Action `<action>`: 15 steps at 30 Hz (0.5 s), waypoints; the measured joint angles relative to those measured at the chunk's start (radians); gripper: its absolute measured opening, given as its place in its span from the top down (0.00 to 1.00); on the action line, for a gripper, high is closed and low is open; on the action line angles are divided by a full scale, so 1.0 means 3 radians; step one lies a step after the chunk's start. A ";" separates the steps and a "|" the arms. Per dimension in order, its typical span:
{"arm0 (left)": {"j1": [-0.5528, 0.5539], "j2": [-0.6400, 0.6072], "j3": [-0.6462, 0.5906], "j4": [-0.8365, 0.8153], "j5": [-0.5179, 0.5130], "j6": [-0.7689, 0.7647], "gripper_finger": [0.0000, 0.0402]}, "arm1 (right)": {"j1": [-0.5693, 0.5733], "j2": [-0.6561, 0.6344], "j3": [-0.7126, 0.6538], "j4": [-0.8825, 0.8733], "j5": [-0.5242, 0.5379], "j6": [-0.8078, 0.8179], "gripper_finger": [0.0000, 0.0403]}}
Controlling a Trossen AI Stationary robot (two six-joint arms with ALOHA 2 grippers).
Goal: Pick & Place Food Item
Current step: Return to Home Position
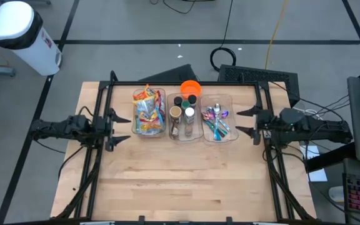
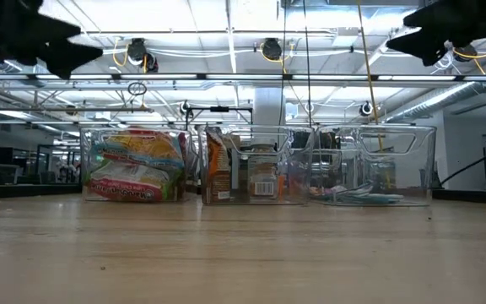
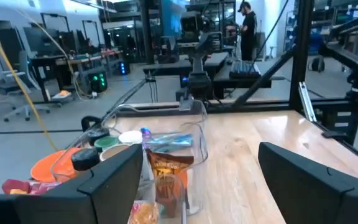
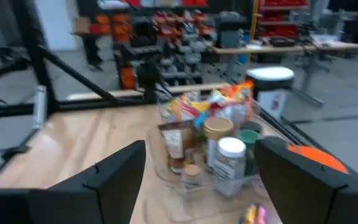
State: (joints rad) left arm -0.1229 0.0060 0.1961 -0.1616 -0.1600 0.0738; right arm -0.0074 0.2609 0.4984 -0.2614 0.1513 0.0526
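The middle bin point(image 1: 186, 139), which holds jars point(image 1: 183, 114) with lids, is the landmark here. On the left side of it, touching or nearly so, stands the left bin point(image 1: 134, 125) full of snack bags point(image 1: 147, 111). On the right side of it stands the right bin point(image 1: 227, 103) with several spoons point(image 1: 216, 120) lying across each other. Just behind the middle bin is an orange bowl point(image 1: 190, 87). The left gripper point(image 1: 120, 128) hangs well apart from the middle bin on the left, past the left bin, with its fingers spread wide and nothing between them. The right gripper point(image 1: 247, 122) is on the opposite side, just past the right bin, also spread wide and empty. I judge that all items are already sorted and no grasp is in progress. If one had to be taken again, the snack bags look light and soft. They would crumple and slide under the fingers, so the sealed upper edge is the better place to pinch. The jars look stiff and probably heavier, with smooth round walls that may slip, so I would close around the body just under the lid. The spoons look light, thin and stiff, and they are tangled together. The middle of one handle is the safest hold, and a neighbouring spoon may come up with it.
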 joint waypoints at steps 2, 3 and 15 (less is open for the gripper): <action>0.0000 0.0027 -0.0036 0.0071 0.0009 -0.0002 0.18 | 0.0003 -0.0107 -0.0018 0.0004 -0.0063 -0.0010 0.27; 0.0000 0.0068 -0.0072 0.0110 0.0008 -0.0017 0.19 | 0.0004 -0.0165 -0.0046 0.0018 -0.0100 -0.0010 0.27; 0.0003 0.0080 -0.0598 0.0931 0.0156 -0.0063 0.19 | 0.0008 -0.0464 -0.0781 0.0677 -0.0434 0.0040 0.27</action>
State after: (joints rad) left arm -0.1219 0.0300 0.0166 0.1177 -0.1131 0.0549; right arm -0.0051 0.1216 0.2641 -0.0582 0.0212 0.0647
